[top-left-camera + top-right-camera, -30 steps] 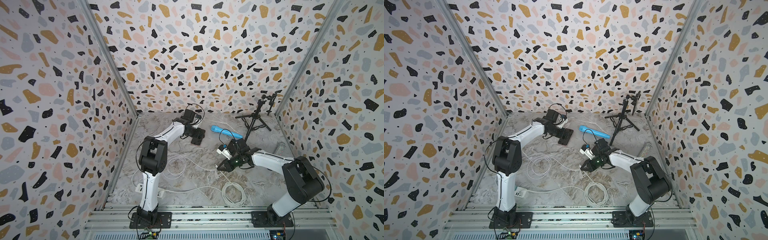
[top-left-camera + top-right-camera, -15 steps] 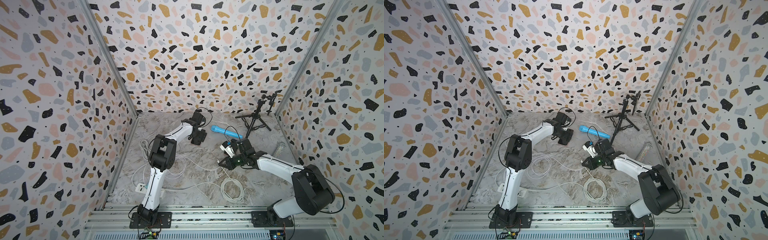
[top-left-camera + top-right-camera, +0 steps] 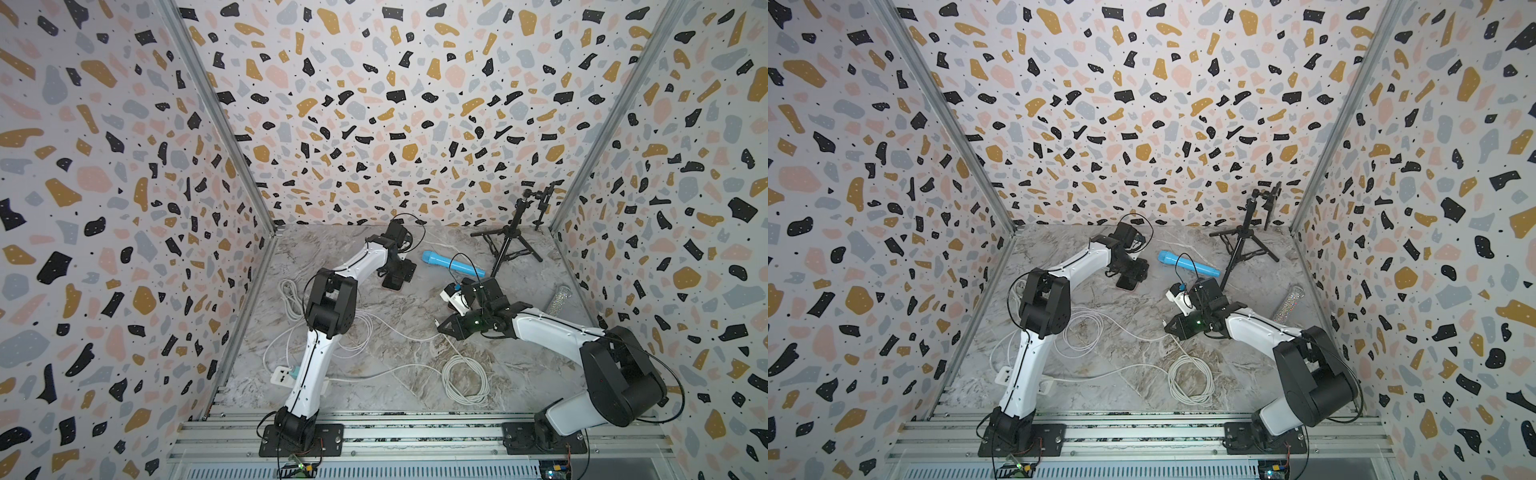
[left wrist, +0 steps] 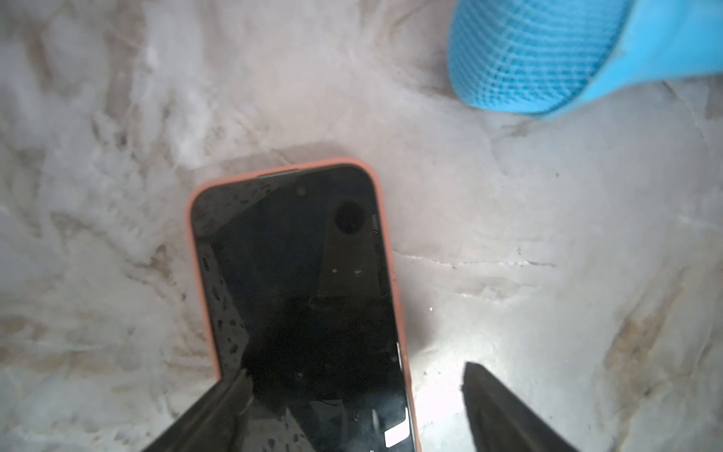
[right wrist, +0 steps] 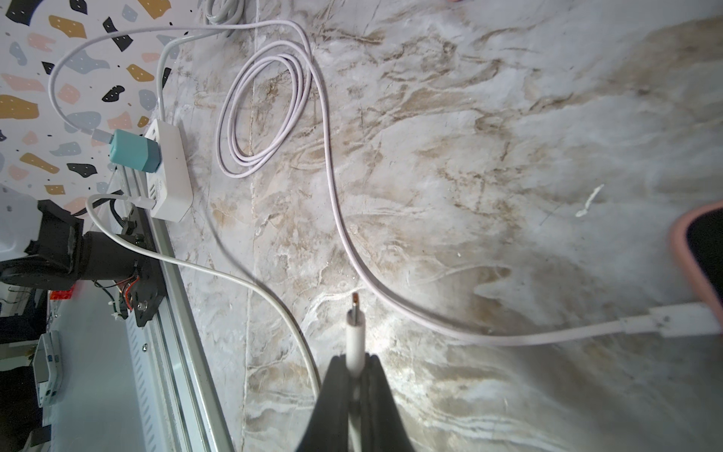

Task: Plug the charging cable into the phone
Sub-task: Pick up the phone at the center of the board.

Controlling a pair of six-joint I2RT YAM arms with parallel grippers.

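Note:
The phone, black screen up in a salmon case, lies flat on the marble table at the back. My left gripper hangs open low over it. One finger overlaps the phone's long edge. The other finger stands clear of the opposite edge, over bare table. My right gripper is shut on the white plug of the charging cable, near the table's middle. The plug's metal tip sticks out past the fingertips. The plug is well apart from the phone.
A blue microphone lies just right of the phone, with a black tripod behind it. A glitter tube lies by the right wall. White cable coils and a power strip lie near the front. A second, lilac cable crosses the table.
My left arm's elbow has swung right and its gripper has shifted a little further over the phone. My right elbow has dropped toward the front; its gripper has stayed put, still holding the plug.

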